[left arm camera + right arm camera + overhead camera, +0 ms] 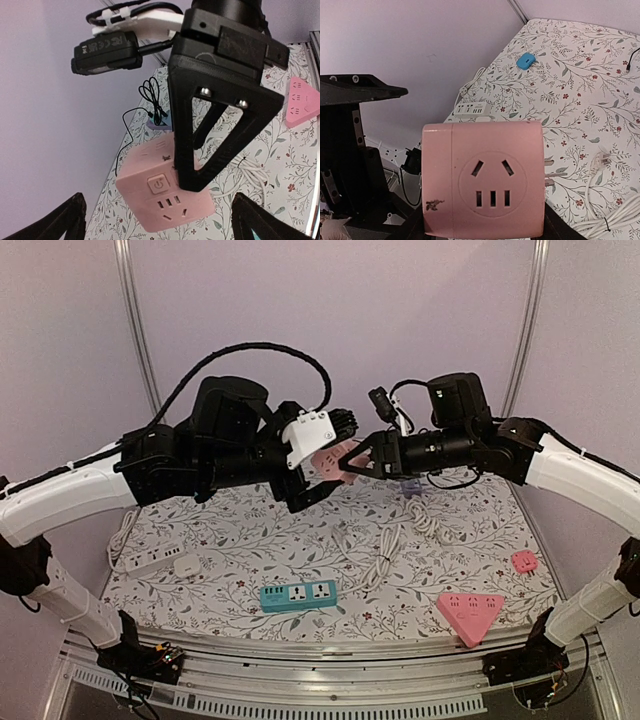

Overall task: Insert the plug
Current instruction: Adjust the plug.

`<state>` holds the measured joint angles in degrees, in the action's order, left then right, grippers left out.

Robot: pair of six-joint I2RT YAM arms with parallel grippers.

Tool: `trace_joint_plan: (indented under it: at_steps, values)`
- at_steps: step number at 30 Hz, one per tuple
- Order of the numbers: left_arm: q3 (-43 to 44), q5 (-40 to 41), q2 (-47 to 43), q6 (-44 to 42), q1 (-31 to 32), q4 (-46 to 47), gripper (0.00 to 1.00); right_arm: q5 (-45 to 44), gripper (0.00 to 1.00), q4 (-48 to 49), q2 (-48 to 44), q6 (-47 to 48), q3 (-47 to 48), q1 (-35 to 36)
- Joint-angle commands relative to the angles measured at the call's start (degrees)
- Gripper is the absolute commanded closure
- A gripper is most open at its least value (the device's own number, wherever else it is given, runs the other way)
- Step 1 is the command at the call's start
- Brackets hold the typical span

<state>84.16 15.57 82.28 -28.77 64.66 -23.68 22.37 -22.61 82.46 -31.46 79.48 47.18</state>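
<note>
**Top external view.** The pink plastic cube adapter (343, 455) hangs in mid-air above the floral-patterned counter (250, 530), at the centre where the two arms meet. The right gripper (350, 465) reaches in from 3 o'clock and pinches the adapter between its black triangular fingers. The left gripper (318, 475) comes in from 9 o'clock with its fingers spread wide. The adapter lies just beside it, not clamped by it.

On the counter are:
- a teal rectangular power strip (298, 595) at 6 o'clock
- a pink triangular socket block (470, 612) at 5 o'clock
- a white power strip (150, 560) at 8 o'clock
- a white coiled cable (385, 555) near the centre

**Left wrist view.** The left gripper's own fingertips (60, 222) sit in the corners at 7 and 5 o'clock. The adapter lies between them at 6 o'clock and touches neither. This view shows the adapter face with a square button bearing a power symbol, above a row of socket slots. The black camera (105, 50) at 11 o'clock carries small white certification marks, too small to read in full.

**Right wrist view.** The adapter fills the lower centre, its round five-slot socket face towards the lens. Two grey prongs (549, 171) show at its 3 o'clock edge, and a dark scuff sits at 7 o'clock. No brand name is legible. A small blue object (525, 61) lies on the counter at 1 o'clock.
</note>
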Motion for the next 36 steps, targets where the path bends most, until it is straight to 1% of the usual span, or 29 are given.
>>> trace_joint_plan:
  at_steps: [1,3,5,9,10,12,14,17,21,28,36]
  values:
    - [0.11,-0.49,1.08,-2.80,0.46,-0.70,0.00,7.22,1.00,1.40,-1.39,-0.30,0.87,-0.08]
    - [0.00,-0.95,0.93,-3.27,0.55,-1.66,0.00,9.79,1.00,0.73,-0.97,0.03,1.29,-0.17]
    - [-0.97,-2.09,-0.25,-5.80,0.70,-3.84,0.01,12.01,1.00,-1.14,-0.81,1.13,2.29,-0.19]
    - [-5.32,-6.18,-7.10,-17.32,1.34,-6.66,0.01,14.93,1.00,-12.63,0.73,9.51,7.74,-0.49]
    - [-6.61,-8.58,-9.25,-20.24,1.42,-6.65,0.01,15.84,1.00,-15.39,1.48,11.01,8.54,-0.53]
    - [-8.68,-15.29,-12.98,-23.31,1.43,-6.23,0.00,18.01,1.00,-17.94,2.41,13.64,9.41,-0.61]
    - [-9.54,-19.78,-14.45,-23.93,1.47,-5.11,0.01,20.85,1.00,-19.25,3.40,15.81,10.01,-0.74]
    - [-7.11,-19.52,-11.94,-25.60,1.64,-8.20,0.01,24.03,1.00,-21.94,5.01,17.75,11.49,-0.70]
    - [-3.59,-19.03,-7.94,-28.95,2.03,-11.68,0.01,24.90,1.00,-25.46,5.31,21.26,12.21,-0.69]
    - [-1.46,-22.21,-5.24,-31.60,2.10,-13.23,0.01,26.54,1.00,-25.62,4.55,22.17,11.92,-0.37]
    - [0.12,-23.02,-2.24,-33.29,2.09,-13.43,0.02,27.20,1.00,-25.61,5.17,22.36,12.83,0.44]
